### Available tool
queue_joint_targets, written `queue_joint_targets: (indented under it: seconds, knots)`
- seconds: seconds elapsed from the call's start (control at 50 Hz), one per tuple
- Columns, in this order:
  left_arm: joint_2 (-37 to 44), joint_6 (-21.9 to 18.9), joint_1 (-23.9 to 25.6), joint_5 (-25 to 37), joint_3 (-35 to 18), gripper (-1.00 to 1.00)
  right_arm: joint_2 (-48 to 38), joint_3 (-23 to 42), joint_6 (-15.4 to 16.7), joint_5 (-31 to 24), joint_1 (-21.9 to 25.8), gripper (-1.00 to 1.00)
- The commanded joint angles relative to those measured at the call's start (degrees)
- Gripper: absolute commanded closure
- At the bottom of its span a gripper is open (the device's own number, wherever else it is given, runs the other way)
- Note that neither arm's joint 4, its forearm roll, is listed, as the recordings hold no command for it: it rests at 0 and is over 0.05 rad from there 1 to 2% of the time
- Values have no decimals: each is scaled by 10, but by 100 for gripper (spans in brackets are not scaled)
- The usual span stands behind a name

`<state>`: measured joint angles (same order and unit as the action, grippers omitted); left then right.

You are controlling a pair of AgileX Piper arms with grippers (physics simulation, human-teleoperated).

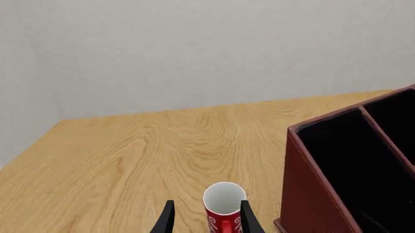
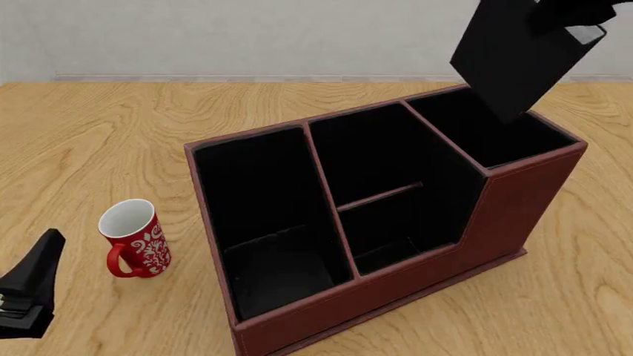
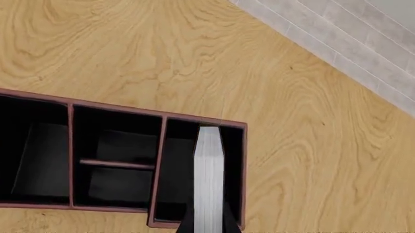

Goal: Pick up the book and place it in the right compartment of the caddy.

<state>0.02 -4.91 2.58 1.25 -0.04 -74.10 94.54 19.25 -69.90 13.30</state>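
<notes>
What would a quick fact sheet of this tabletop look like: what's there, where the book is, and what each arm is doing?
table: light wood
caddy: red-brown box, black inside, three sections
book: black, tilted in the air over the caddy's right compartment, not yet inside
right gripper: jaws shut on the book; white page edges face its camera
left gripper: jaws open, low near the table's front-left, holding nothing
mug: red with white pattern, upright, left of the caddy, apart from it

We count one book [image 2: 514, 55], one caddy [image 2: 494, 222] with three compartments, one red mug [image 2: 138, 241], and two arms, all over a single wooden surface [image 2: 99, 141].
</notes>
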Motion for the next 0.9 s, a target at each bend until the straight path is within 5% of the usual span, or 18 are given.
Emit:
queue_joint_targets:
  seconds: [0.02,0.9]
  knots:
    - [0,-1,-3,1,0,-100,-3,-6,-16,0,1,100]
    - [0,-2,-1,7,0,-100,-19,-33,-31,0,9,100]
